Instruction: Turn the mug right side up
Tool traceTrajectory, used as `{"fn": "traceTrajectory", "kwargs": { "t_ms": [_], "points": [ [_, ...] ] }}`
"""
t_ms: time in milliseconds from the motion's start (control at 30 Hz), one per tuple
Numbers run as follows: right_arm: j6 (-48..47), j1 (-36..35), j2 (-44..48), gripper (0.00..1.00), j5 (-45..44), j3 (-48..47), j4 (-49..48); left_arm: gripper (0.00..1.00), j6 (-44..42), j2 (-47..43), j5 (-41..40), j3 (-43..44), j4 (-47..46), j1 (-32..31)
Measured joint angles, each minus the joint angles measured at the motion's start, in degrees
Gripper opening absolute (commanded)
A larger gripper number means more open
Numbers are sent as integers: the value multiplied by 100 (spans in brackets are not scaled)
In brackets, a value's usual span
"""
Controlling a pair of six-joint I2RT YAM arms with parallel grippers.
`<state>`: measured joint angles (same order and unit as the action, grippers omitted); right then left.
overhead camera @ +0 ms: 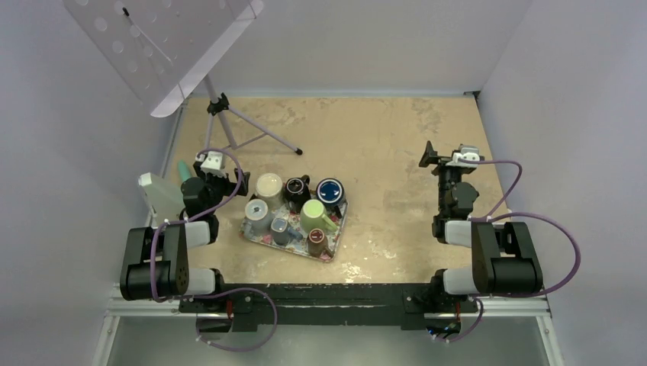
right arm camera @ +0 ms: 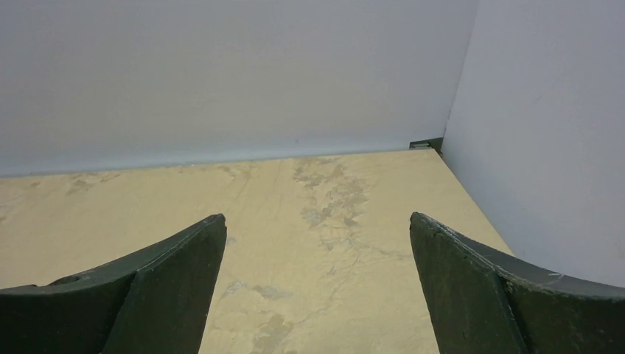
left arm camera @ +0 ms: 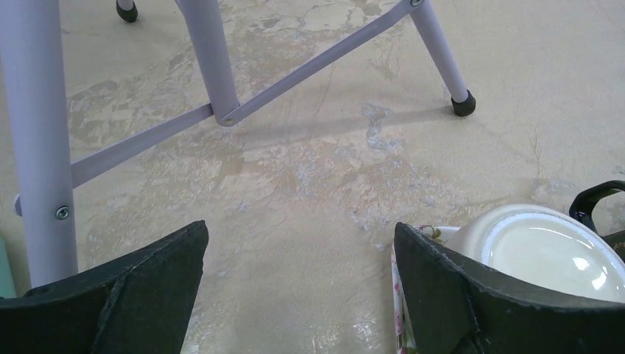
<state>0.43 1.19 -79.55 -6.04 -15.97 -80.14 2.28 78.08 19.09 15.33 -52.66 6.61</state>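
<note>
Seems to be the dark blue mug, base up at the far-right corner of the tray (left arm camera: 399, 310), just beside a black mug (overhead camera: 297, 187). Probably glazed ceramic: stiff, fairly weighty, slick, apt to chip if knocked. Best pinched across the wall, low down near the tray, then rolled over. Cannot make out its handle. Finds the left gripper (left arm camera: 298, 236) spread wide and empty just left of the tray, and the right gripper (right arm camera: 317, 228) spread and empty too, well right of the tray.
</note>
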Motion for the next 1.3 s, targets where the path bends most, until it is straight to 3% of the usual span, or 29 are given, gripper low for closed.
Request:
{"fn": "traceTrajectory", "kwargs": {
  "t_ms": [167, 333, 467, 600, 767, 1000, 1133, 1300],
  "points": [
    [-7, 0, 243, 99, 127, -125, 490, 100, -2, 0, 2, 0, 0, 0],
    [-26, -2, 1419, 99, 437, -413, 1716, 100, 4, -59, -24, -2, 13, 0],
    [-52, -208, 2247, 97, 699, -905, 2949, 100, -48, -938, 131, -11, 584, 0],
    [-203, -955, 2763, 91, 946, -1250, 4057, 100, -260, -2708, 557, 260, 2031, 0],
    [-140, -2306, 2863, 79, 1176, -1563, 5335, 100, -813, -3928, 981, 1626, 4839, 0],
    [691, -3506, 3010, 71, 693, -1528, 6376, 100, -1086, -4057, 1108, 3307, 7746, -2],
    [1143, -4242, 2422, 65, 221, -1648, 6791, 100, -925, -3810, 1235, 3777, 8690, -2],
    [2063, -5209, 1886, 62, -546, -1587, 7423, 96, 22, -3464, 1126, 3965, 9440, 0]
  ]
}}
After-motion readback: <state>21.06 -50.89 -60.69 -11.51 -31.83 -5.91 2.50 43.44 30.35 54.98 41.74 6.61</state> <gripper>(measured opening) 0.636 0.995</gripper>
